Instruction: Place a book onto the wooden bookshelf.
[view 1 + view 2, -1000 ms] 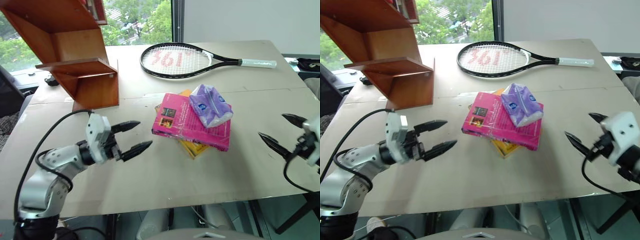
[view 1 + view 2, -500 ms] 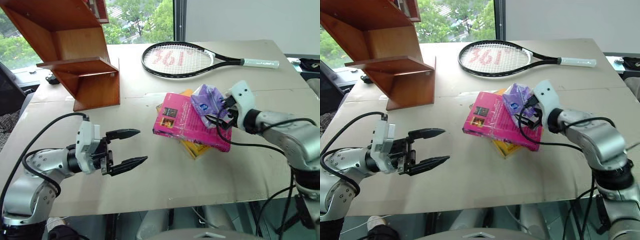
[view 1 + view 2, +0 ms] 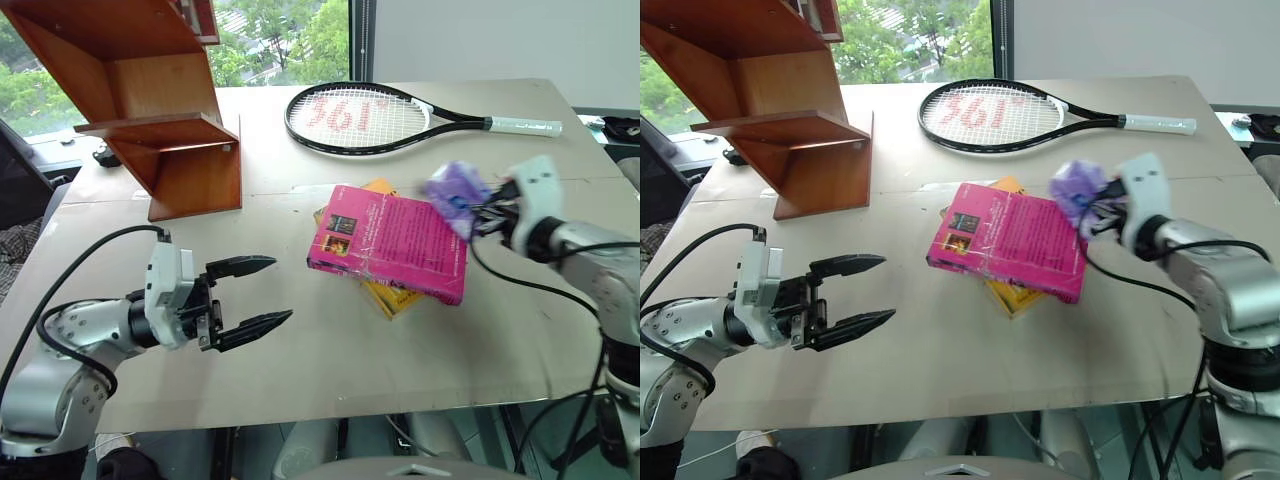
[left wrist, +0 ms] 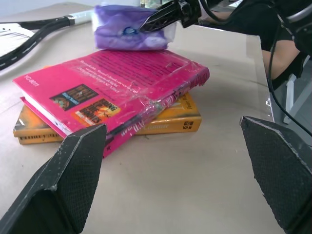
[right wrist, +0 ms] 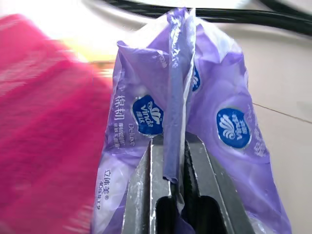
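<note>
since the earlier frame the tissue pack (image 3: 455,187) has left the book's cover, pinched by the right hand (image 3: 490,208). wooden bookshelf (image 3: 150,110) far left on the table (image 3: 330,360); left hand (image 3: 262,292) spread wide, empty, likely awaiting the cleared book (image 3: 392,243), stacked on a yellow book (image 3: 390,296).

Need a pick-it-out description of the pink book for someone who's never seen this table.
On the tan table, right of the wooden bookshelf and in front of the tennis racket, two books lie stacked. The book is the upper one: thick, magenta-pink, small dark picture squares on its cover, unlike the yellow-orange book beneath it.
</note>
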`<move>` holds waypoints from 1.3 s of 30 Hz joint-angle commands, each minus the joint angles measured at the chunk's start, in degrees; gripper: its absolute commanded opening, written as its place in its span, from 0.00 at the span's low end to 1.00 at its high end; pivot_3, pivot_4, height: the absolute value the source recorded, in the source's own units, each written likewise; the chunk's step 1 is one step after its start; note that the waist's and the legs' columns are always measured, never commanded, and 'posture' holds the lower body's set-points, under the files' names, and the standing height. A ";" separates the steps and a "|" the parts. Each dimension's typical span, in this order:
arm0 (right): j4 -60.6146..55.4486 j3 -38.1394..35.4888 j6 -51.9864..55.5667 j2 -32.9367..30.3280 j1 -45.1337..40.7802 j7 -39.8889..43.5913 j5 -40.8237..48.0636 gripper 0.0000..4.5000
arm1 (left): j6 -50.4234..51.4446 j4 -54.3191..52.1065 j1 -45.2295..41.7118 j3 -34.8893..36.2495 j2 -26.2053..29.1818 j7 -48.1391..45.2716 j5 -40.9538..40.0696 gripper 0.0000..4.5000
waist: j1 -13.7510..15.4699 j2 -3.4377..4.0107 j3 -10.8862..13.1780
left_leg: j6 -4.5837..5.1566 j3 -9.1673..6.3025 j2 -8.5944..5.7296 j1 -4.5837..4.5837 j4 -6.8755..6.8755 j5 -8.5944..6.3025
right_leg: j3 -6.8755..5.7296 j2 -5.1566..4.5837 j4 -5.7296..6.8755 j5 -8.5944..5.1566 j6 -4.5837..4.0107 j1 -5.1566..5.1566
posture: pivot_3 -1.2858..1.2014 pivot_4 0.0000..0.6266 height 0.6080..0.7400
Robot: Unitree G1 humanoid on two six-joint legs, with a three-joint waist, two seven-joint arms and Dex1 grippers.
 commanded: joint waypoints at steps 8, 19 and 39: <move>12.73 -4.85 -20.53 0.57 11.48 6.18 -5.31 0.12 | 4.10 -5.32 -8.04 -6.77 -0.76 3.25 -4.32 1.00 | -2.09 0.06 -0.01 | 0.00 0.36 0.06 0.33 -0.01 0.01 | 0.37 0.09 0.23 0.01 0.01 0.09 | 0.52 0.24 1.00; -6.97 -15.19 -22.54 -2.15 23.00 15.44 3.58 0.99 | 9.60 -11.33 -7.19 -6.08 -1.05 12.49 -6.57 1.00 | -0.92 0.11 0.02 | 0.01 0.26 0.06 0.10 -0.04 0.00 | 0.31 0.08 0.12 0.01 0.01 -0.06 | 0.52 0.24 1.00; -14.30 -20.55 -28.00 -6.14 36.97 26.17 11.45 0.87 | 16.81 -6.71 -0.29 -6.39 -3.08 19.33 -8.17 1.00 | -0.21 0.08 0.01 | 0.01 0.17 0.09 0.44 0.03 -0.01 | 0.18 0.09 0.12 0.00 0.03 0.35 | 0.52 0.24 1.00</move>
